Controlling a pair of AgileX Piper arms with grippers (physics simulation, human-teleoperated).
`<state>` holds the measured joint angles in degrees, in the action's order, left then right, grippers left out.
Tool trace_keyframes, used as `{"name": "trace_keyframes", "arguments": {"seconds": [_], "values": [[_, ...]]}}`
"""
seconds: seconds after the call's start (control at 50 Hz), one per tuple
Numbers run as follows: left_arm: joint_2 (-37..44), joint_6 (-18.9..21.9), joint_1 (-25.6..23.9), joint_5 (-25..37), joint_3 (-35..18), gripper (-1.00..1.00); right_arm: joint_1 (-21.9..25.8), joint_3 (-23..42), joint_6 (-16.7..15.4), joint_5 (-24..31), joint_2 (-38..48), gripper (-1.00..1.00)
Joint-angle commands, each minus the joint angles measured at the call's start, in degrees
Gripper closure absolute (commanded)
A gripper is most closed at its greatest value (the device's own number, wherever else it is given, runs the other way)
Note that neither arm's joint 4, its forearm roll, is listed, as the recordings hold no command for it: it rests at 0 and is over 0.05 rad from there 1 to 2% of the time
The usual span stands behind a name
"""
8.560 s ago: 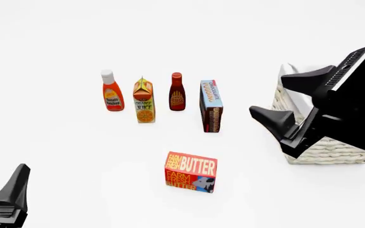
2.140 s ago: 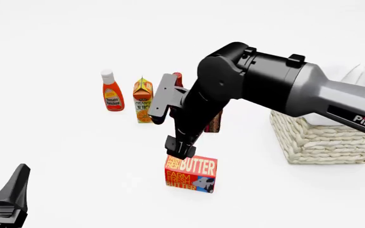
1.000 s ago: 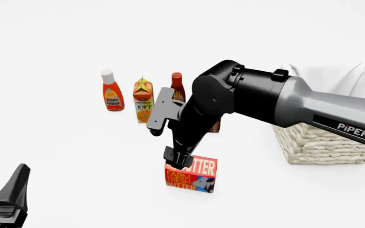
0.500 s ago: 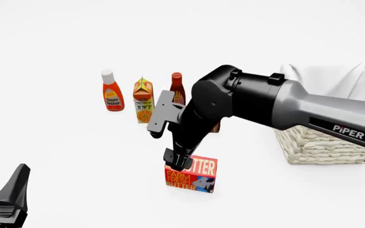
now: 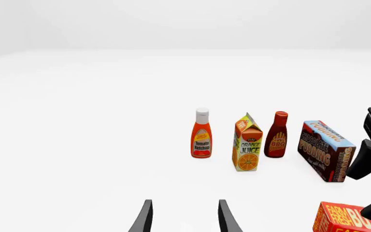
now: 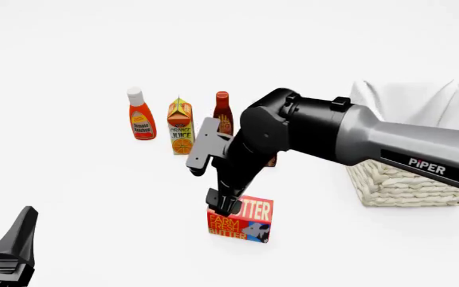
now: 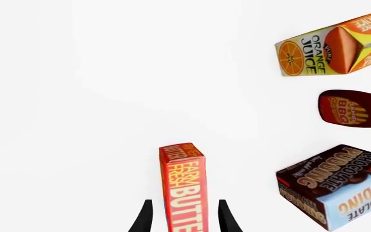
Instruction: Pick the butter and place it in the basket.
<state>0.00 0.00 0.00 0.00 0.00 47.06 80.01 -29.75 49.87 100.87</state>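
The basket (image 6: 405,179) stands at the right of the table, its white cloth folded over the rim, and my right arm crosses in front of its near-left side. My right gripper (image 6: 223,203) is down over the left end of the butter (image 6: 245,221), which stands upright on the table at centre, nearer than the row of groceries and well left of the basket. In the right wrist view my fingers (image 7: 145,216) sit spread, one on each side of the butter's narrow top with a sliver of gap showing, so they are not yet clamped on it. Farther back stand the pudding box (image 6: 272,159), the juice carton (image 6: 181,127), the BBQ bottle (image 6: 222,111) and the ketchup bottle (image 6: 141,115). My left gripper (image 6: 6,254) rests at the near left, fingers apart, holding nothing
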Motion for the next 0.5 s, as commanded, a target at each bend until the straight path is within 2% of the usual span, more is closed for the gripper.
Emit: {"name": "trace_keyframes", "arguments": {"seconds": [0.02, 0.5], "values": [[0.0, 0.0, 0.0, 0.0, 0.0, -1.00, 0.1, -1.0, 0.3, -1.2, -0.1, -1.00], [0.0, 0.0, 0.0, 0.0, 0.0, -1.00, -0.4, -1.8, 0.5, -2.9, 1.0, -1.00]]}}
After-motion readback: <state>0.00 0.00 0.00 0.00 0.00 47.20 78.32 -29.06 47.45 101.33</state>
